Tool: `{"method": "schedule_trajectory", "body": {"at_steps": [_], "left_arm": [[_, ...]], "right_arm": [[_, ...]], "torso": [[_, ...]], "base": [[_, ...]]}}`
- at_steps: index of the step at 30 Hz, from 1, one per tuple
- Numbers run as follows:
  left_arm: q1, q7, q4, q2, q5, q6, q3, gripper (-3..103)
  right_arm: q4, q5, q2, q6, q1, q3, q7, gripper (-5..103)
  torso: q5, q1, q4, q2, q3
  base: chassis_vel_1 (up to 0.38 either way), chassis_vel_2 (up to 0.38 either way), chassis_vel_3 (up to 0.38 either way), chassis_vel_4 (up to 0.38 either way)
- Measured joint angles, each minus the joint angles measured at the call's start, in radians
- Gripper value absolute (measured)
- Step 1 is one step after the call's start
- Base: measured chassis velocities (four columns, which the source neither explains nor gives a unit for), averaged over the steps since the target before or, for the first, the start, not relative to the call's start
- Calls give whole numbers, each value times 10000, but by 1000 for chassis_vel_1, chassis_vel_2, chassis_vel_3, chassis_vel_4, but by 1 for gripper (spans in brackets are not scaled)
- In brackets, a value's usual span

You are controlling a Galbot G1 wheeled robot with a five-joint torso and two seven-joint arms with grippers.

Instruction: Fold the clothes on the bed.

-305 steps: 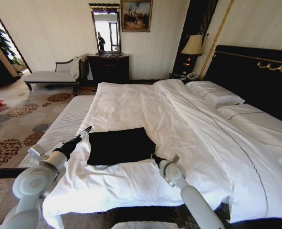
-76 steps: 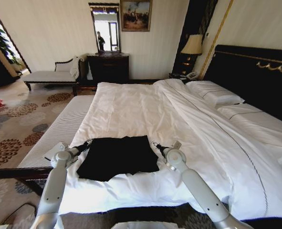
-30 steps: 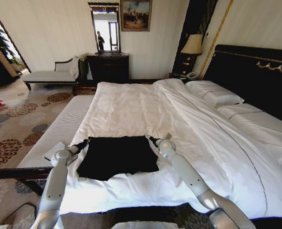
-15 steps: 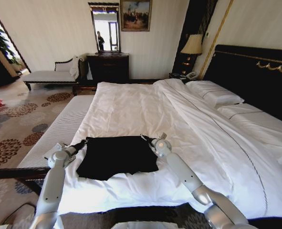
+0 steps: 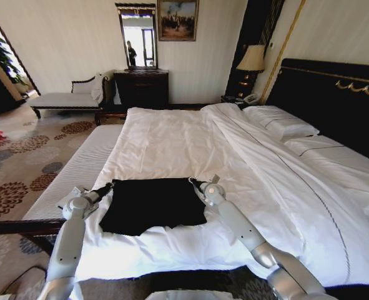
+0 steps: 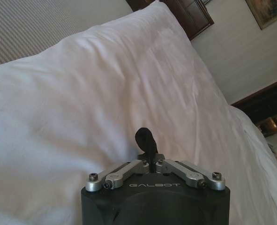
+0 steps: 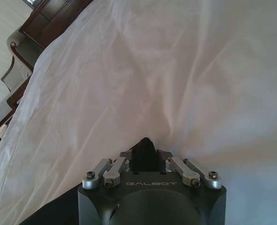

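Observation:
The clothes are one black T-shirt (image 5: pixel 153 205) lying flat as a rough rectangle near the foot of the white bed (image 5: pixel 172 134). No lettering shows on it. My left gripper (image 5: pixel 111 185) is shut at the shirt's far left corner. In the left wrist view a strip of black cloth stands between the shut left gripper (image 6: pixel 146 140) fingers. My right gripper (image 5: pixel 192 181) is closing at the far right corner. In the right wrist view the right gripper (image 7: pixel 144 146) points over white sheet, with the shirt (image 7: pixel 49 213) beside its body.
White pillows (image 5: pixel 284 125) lie by the black headboard (image 5: pixel 334 94) on the right. A grey chaise bench (image 5: pixel 65 99), a dark dresser (image 5: pixel 142 87) and a lamp (image 5: pixel 253 59) stand at the far wall. Patterned carpet (image 5: pixel 15 169) lies to the left.
Ten seconds ago the shirt lay farther up the bed; it now sits closer to the foot. In the last second my right gripper slid slightly right along the far edge. The left stayed put.

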Motion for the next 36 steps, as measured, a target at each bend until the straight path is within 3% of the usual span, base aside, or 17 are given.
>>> {"method": "schedule_trajectory", "body": {"at_steps": [7, 10, 19, 27, 36], "left_arm": [[-124, 90, 135, 1, 160, -51, 71, 1], [-191, 143, 154, 5, 126, -114, 95, 1], [-90, 921, 82, -152, -760, -908, -128, 1], [492, 1479, -303, -220, -1270, -1547, -353, 1], [1621, 2385, -757, -38, -1392, -1739, -663, 1]], "right_arm": [[118, -70, -18, 67, 10, -78, -134, 3], [111, -169, -21, 278, 58, -75, -335, 1], [512, -156, 14, 1510, -204, 217, -1339, 0], [1057, -189, -48, 2022, -775, 386, -1443, 0], [2369, -42, -558, 2246, -1933, 595, -1098, 0]], "torso": [[0, 0, 0, 0, 0], [0, 0, 0, 0, 0], [0, 0, 1, 0, 0], [0, 0, -1, 0, -1], [0, -1, 0, 1, -2]], "base": [[0, 0, 0, 0], [0, 0, 0, 0], [0, 0, 0, 0], [0, 0, 0, 0], [0, 0, 0, 0]]}}
